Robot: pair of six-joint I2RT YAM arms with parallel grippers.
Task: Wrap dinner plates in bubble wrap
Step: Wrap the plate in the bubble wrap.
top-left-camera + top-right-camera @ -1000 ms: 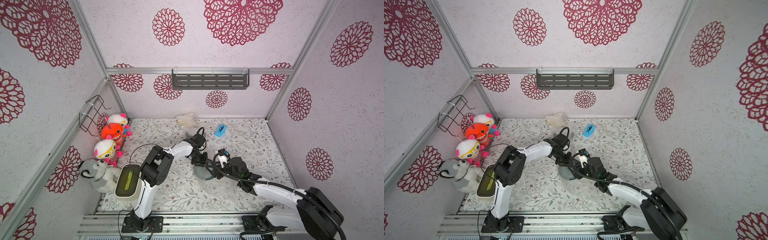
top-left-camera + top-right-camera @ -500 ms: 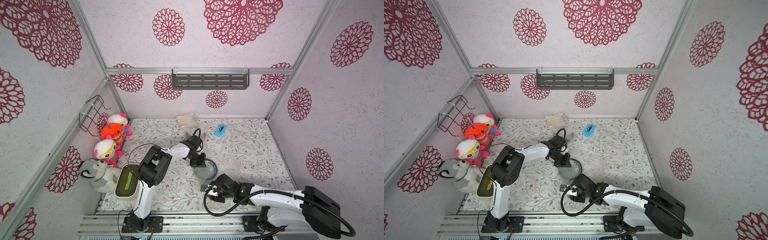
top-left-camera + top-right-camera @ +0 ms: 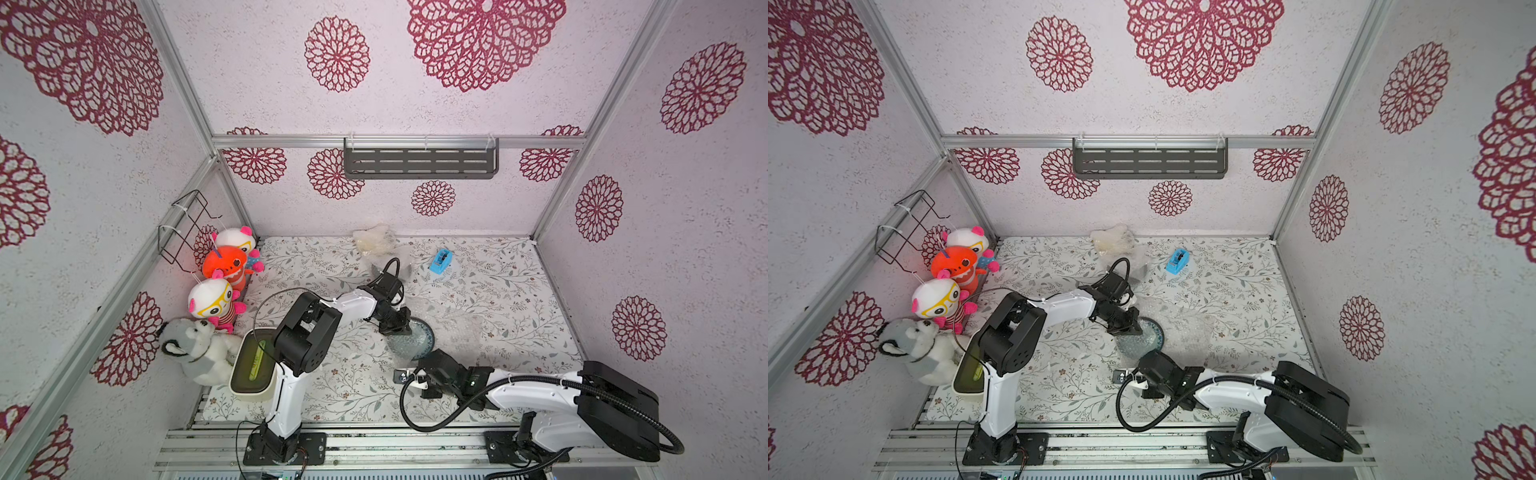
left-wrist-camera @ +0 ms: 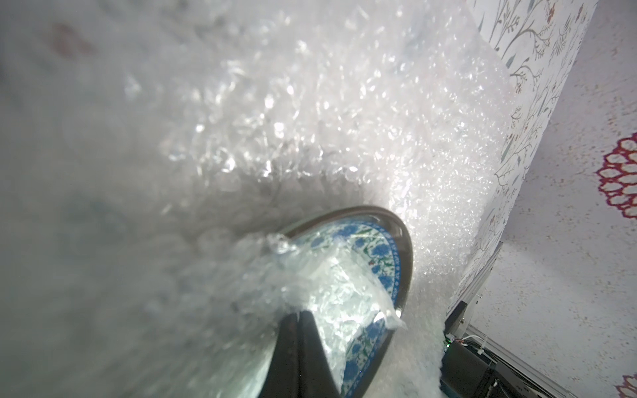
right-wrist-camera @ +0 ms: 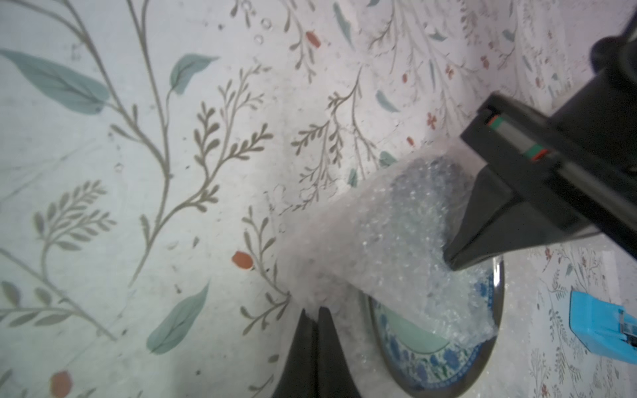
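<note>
In a top view, your left gripper (image 3: 399,330) sits over the blue-patterned plate (image 3: 419,343), and your right gripper (image 3: 405,374) is just beside its rim. Left wrist view: the jaws pinch a bubble wrap (image 4: 310,120) fold, with the plate directly ahead. Right wrist view: the jaws clamp the bubble wrap edge, with the plate just beyond.

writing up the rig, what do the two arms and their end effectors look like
The left arm and right arm have white links and bulky black joint housings. A ribbed black hose loops beside the right one; a thin black cable arcs over the left. The left end effector and right end effector have dark tapered fingers.
</note>
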